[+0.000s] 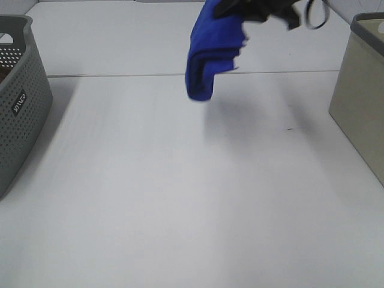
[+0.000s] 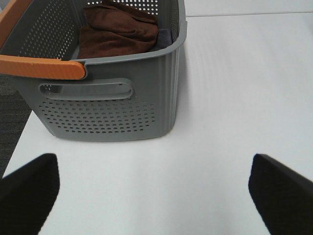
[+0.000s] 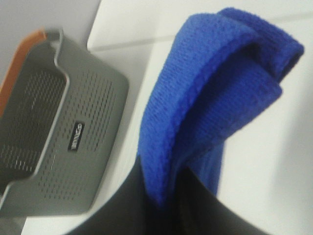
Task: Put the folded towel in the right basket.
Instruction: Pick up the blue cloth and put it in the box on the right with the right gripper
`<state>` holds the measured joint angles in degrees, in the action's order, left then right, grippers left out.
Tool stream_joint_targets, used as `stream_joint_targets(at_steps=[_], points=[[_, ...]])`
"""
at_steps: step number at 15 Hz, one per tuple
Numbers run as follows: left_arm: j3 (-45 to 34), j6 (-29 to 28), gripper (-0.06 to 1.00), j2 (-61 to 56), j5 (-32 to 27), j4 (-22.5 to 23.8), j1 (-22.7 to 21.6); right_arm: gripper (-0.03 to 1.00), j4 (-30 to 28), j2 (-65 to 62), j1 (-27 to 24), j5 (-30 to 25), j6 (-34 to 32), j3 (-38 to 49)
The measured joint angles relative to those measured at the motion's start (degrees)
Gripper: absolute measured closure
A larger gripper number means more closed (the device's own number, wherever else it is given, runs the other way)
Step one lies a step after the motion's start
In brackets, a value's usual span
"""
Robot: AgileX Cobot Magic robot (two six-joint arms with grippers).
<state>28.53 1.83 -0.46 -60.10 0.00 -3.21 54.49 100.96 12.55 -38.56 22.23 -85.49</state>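
Blue folded towel point(image 1: 207, 57) is up in the air, clear of the white surface point(image 1: 180, 204), dangling from the right hand point(image 1: 240, 9) at the far side of the high view. The right wrist camera backs that up: dark fingers point(image 3: 112, 215) clenched on the cloth's upper folds. The towel hangs with its long axis close to vertical, the free lower end drooping a touch to the left, its shadow point(image 1: 240, 120) soft on the surface below. Now the relation that matters: the right basket point(image 1: 360, 102), the beige one, sits off to the right of the hand and somewhat nearer the camera, well apart from the towel. By my reading this is the carry, with the grasp made and the drop not yet done. The move ahead is a sweep rightward, and that hanging tail needs to clear the basket's rim before the hand lets go. The right arm is plainly the nearer one. On the other side the left hand point(image 2: 154, 191) is spread wide, grasping nothing, facing the grey perforated basket point(image 2: 107, 103), which holds a brown cloth point(image 2: 117, 32). The surface runs plain white between the two baskets, a seam line point(image 1: 120, 75) crossing it at the far side. Of the room little shows, just a strip of dark floor point(image 2: 10, 107) in the left wrist view.
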Motion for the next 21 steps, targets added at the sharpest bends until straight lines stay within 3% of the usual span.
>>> stream_joint_targets(at_steps=[1, 3, 4, 6, 8, 12, 13, 14, 16, 17, 19, 21], points=[[0.0, 0.0, -0.03, 0.0, 0.0, 0.0, 0.0, 0.88, -0.29, -1.66, -2.41, -0.23, 0.06, 0.0], [0.0, 0.0, -0.03, 0.0, 0.0, 0.0, 0.0, 0.88, -1.66, -8.42, -15.53, -2.35, 0.17, 0.0], [0.0, 0.0, -0.03, 0.0, 0.0, 0.0, 0.0, 0.88, -2.75, -11.4, -28.42, -6.47, 0.23, 0.0], [0.0, 0.0, -0.03, 0.0, 0.0, 0.0, 0.0, 0.88, -3.55, -11.92, -38.39, -11.4, 0.23, 0.0], [0.0, 0.0, -0.03, 0.0, 0.0, 0.0, 0.0, 0.88, -7.68, -11.75, -43.72, -13.18, 0.23, 0.0], [0.0, 0.0, -0.03, 0.0, 0.0, 0.0, 0.0, 0.87, -20.57, -9.97, -44.35, -13.92, -2.18, 0.0], [0.0, 0.0, -0.03, 0.0, 0.0, 0.0, 0.0, 0.81, -22.98, -9.45, -44.29, -13.98, -3.84, 0.0], [0.0, 0.0, -0.03, 0.0, 0.0, 0.0, 0.0, 0.66, -25.78, -9.05, -44.29, -13.98, -5.56, 0.0], [0.0, 0.0, -0.03, 0.0, 0.0, 0.0, 0.0, 0.22, -29.22, -9.05, -44.29, -13.98, -7.45, 0.0], [0.0, 0.0, -0.03, 0.0, 0.0, 0.0, 0.0, 0.09, -29.85, -9.05, -44.29, -13.98, -7.91, 0.0], [0.0, 0.0, -0.03, 0.0, 0.0, 0.0, 0.0, 0.01, -30.37, -9.05, -42.28, -13.92, -8.08, 0.0], [0.0, 0.0, -0.03, 0.0, 0.0, 0.0, 0.0, 0.0, -32.6, -9.05, -35.98, -13.75, -8.77, 0.0]])
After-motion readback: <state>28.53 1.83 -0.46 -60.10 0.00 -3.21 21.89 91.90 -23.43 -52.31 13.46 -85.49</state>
